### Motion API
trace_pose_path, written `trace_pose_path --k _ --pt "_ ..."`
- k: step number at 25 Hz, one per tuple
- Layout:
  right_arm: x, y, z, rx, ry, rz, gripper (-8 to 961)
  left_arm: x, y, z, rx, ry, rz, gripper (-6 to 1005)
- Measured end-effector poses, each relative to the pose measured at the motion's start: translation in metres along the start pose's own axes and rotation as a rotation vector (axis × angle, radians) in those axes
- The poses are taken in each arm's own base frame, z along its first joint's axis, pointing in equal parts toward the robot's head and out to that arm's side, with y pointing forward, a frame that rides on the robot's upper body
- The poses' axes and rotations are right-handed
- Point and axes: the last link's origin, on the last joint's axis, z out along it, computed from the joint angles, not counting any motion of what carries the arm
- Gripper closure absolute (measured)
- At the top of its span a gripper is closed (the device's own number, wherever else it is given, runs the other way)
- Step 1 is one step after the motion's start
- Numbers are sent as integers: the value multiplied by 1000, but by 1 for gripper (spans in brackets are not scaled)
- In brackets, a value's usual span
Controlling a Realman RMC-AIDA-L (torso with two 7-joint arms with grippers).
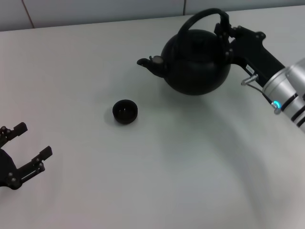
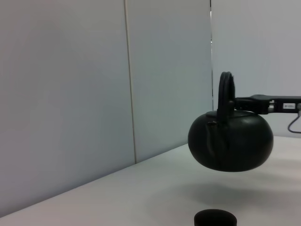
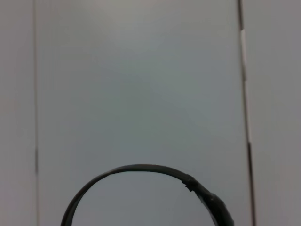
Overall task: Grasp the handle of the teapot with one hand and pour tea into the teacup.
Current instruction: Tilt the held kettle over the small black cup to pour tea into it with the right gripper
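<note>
**Teapot in the air, pour yet to come**

The right hand point(image 1: 224, 29) is clamped on the handle point(image 1: 200, 18) at its rear end, and the teapot point(image 1: 195, 62) hangs off the desk point(image 1: 167, 181): the left wrist view shows a clear gap and a shadow beneath its belly. So the grasp and the lift look done. The pot sits about level, spout point(image 1: 148, 63) pointing toward the robot's left, no tilt to speak of. The teacup point(image 1: 125, 111) stands on the desk, nearer the robot than the spout and a little left of it, apart from the pot. By my read, 2 steps remain: carry the spout over the cup, then tip. The left hand point(image 1: 29, 145) waits spread open at the near left edge.
</note>
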Motion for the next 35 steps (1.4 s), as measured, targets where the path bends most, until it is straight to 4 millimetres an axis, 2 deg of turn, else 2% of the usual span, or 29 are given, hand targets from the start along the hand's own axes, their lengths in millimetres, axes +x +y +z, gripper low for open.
trace_pose_path --k 11,22,35 --pt "-17 -16 16 -129 33 -155 865 0 2 3 5 11 -5 200" --pt "-31 -6 40 -245 22 -309 865 0 4 3 6 15 -13 200" --pt "-41 1 56 -340 16 -490 864 -1 6 3 -6 9 -15 200"
